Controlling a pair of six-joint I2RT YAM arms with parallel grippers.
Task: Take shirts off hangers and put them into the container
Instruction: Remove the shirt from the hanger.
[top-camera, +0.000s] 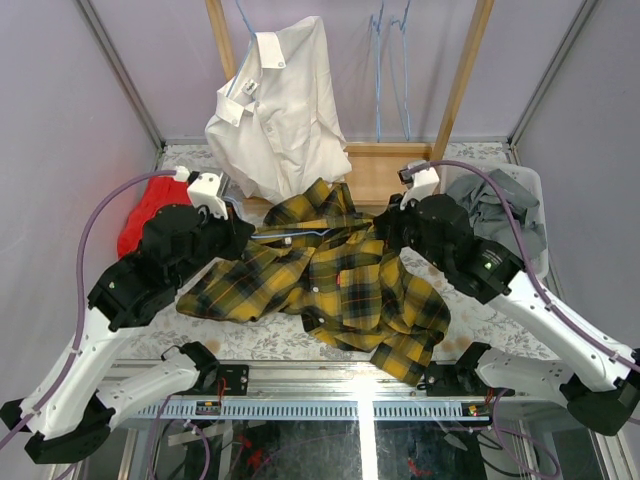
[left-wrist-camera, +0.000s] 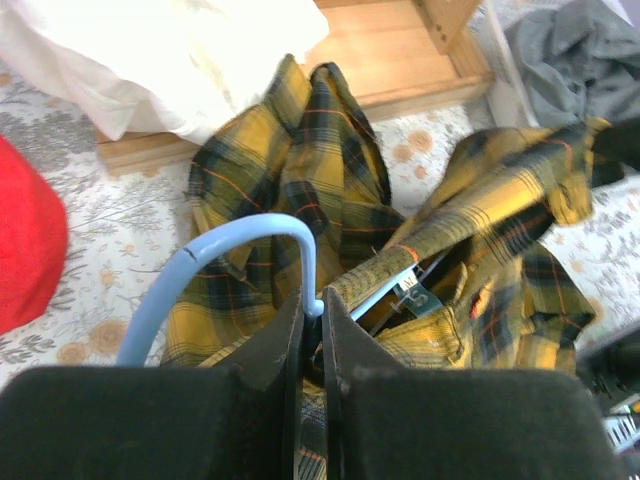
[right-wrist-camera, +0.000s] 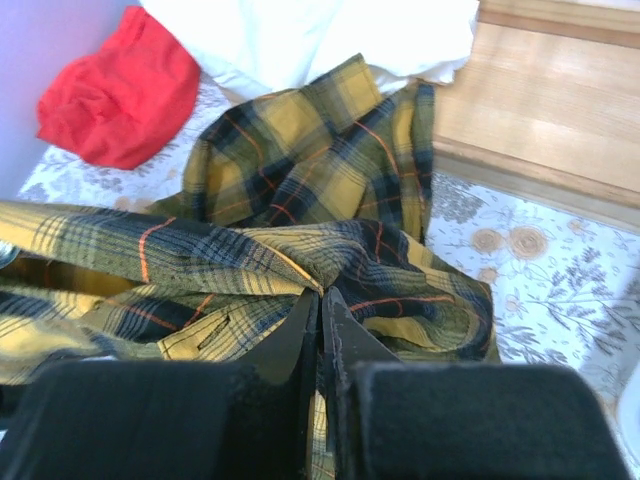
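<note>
Left claw (left-wrist-camera: 312, 305) pinched together on the hook of a thin light-blue wire hanger (left-wrist-camera: 230, 235). Right claw (right-wrist-camera: 320, 300) clamped on a fold of the yellow-and-black plaid button-up shirt (top-camera: 330, 285), which lies crumpled mid-table. Both my arms reach forward, elbows out, wrists angled inward over it. White perforated plastic basket (top-camera: 538, 200) at far right, crumpled grey shirt (top-camera: 490, 205) inside.

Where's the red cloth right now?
Seen from above, the red cloth lies on the table's left side, beside the left gripper and left of the plaid shirt.
</note>
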